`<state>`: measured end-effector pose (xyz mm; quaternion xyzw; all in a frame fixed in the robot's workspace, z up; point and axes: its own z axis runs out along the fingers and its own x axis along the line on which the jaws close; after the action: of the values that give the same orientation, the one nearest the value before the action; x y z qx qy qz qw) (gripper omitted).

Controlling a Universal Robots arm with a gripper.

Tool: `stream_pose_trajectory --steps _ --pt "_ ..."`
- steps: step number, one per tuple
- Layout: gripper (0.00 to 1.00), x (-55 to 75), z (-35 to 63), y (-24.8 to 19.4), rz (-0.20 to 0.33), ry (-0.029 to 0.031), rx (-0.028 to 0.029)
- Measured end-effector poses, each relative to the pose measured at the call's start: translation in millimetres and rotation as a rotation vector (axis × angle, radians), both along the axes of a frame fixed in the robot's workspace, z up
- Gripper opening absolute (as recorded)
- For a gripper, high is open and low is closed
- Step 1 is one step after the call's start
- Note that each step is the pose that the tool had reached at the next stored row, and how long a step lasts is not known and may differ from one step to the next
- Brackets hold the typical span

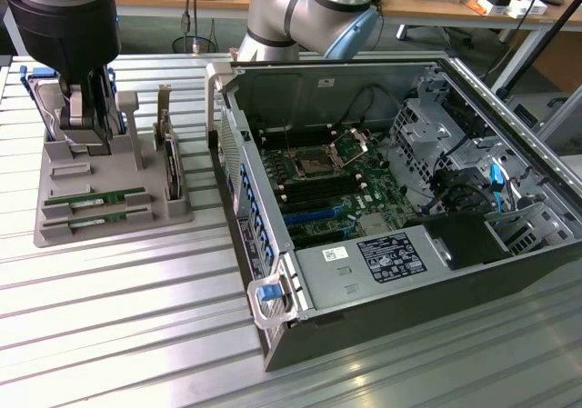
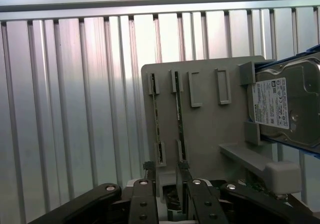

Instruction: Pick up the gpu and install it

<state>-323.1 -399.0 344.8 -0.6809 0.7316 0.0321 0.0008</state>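
The gpu (image 1: 95, 197) is an upright dark card standing in the grey parts tray (image 1: 109, 231), at the exterior view's left. Two long thin green memory sticks lie just beside. In the wrist view both appear edge-on. My gripper (image 1: 86, 131) hangs above the tray's back part, over the hard drive end, clear of the sticks. Its fingers (image 2: 145, 176) stand open with nothing between them; the gripper (image 2: 165, 176) looks down on the tray.
A silver hard drive (image 2: 282, 104) in blue rails sits at the tray's back. The gpu stands at the tray's side nearest the open computer case (image 1: 382, 253), whose motherboard (image 1: 318, 185) lies exposed. Ribbed metal table (image 1: 136, 326) all around.
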Motion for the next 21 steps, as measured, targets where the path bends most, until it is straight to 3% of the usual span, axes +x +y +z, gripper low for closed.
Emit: stream_pose_trajectory --steps 21 --pt "0.31 0.0 -7.0 0.0 0.000 -0.0001 0.0019"
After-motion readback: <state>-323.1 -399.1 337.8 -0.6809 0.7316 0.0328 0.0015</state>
